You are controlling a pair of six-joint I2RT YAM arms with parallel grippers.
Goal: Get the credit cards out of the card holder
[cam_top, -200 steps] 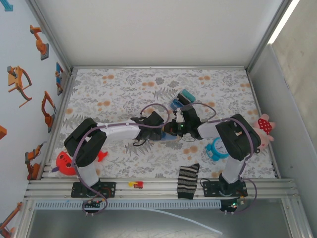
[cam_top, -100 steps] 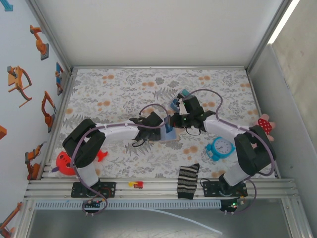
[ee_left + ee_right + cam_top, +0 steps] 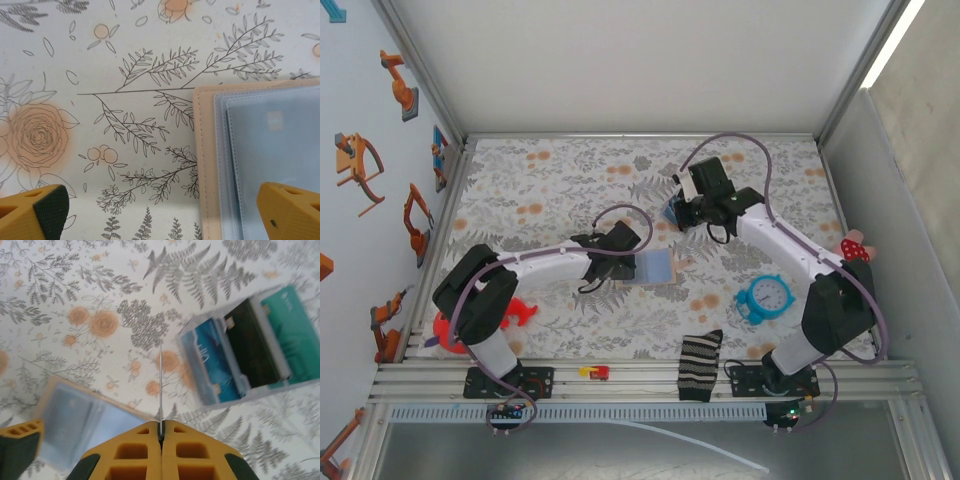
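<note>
Pinching a card (image 3: 161,390) edge-on in my pressed-together right gripper (image 3: 161,432), near the block (image 3: 245,355). The holder (image 3: 655,266) lies open mid-table by my spread left gripper (image 3: 160,215). I judge that more cards are inside.

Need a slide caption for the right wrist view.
Right claw, shut on an edge-on card, above the floral cloth between open card holder and racked cards.

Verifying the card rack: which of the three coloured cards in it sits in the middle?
The black card, with the blue card on one side and the teal card on the other.
</note>
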